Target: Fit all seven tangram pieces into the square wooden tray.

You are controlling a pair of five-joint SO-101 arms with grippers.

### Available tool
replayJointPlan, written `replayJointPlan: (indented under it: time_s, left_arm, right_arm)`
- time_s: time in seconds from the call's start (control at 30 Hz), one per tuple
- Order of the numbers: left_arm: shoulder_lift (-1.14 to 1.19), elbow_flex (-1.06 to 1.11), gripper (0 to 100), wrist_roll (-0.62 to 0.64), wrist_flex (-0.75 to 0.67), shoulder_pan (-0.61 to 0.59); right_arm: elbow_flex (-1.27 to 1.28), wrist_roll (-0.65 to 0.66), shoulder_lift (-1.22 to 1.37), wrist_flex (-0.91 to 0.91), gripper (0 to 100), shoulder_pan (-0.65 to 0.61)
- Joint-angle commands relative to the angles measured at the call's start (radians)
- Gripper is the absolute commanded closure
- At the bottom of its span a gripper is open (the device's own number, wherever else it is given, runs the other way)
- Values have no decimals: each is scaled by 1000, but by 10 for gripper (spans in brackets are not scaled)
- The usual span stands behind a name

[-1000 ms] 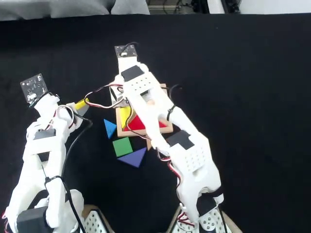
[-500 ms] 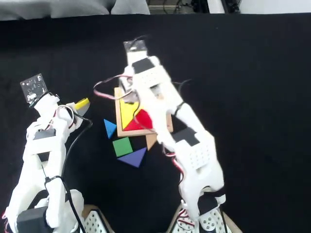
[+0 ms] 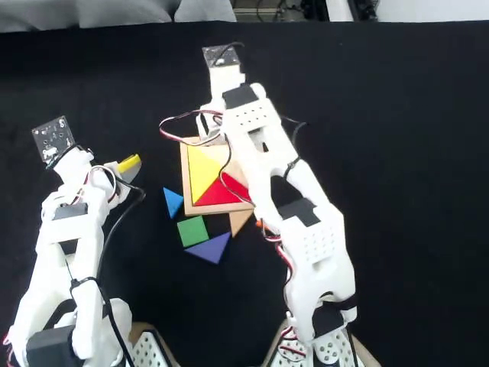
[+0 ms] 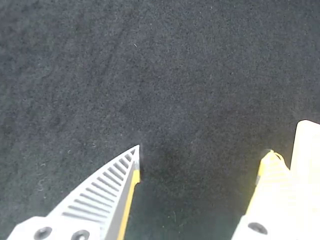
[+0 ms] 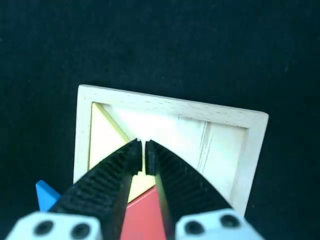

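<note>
From overhead, the high view faces down on the counter (image 3: 397, 115), the left wrist view sits close behind the left end effector (image 4: 203, 150), and the right wrist view shares the tray (image 5: 170, 107) with it.

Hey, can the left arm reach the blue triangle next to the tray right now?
Probably yes. The left gripper hangs open over bare cloth near the blue triangle, with nothing between them; the right arm lies over the tray, not over the triangle.
</note>
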Motion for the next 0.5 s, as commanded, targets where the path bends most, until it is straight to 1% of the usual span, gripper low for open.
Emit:
replayJointPlan:
  time_s: [0.0, 0.2, 0.37, 0.47]
  left_arm:
    - [2, -10, 641, 0, -20, 13]
    - [2, -13, 641, 0, -20, 12]
    - [2, -5, 641, 0, -54, 12]
    - [3, -5, 641, 0, -54, 13]
  right_arm:
    - [4, 11, -8, -25, 985, -14]
    - [5, 15, 12, 6, 987, -28]
    - [-139, 11, -197, 273, 987, 43]
    - [-150, 34, -349, 351, 987, 58]
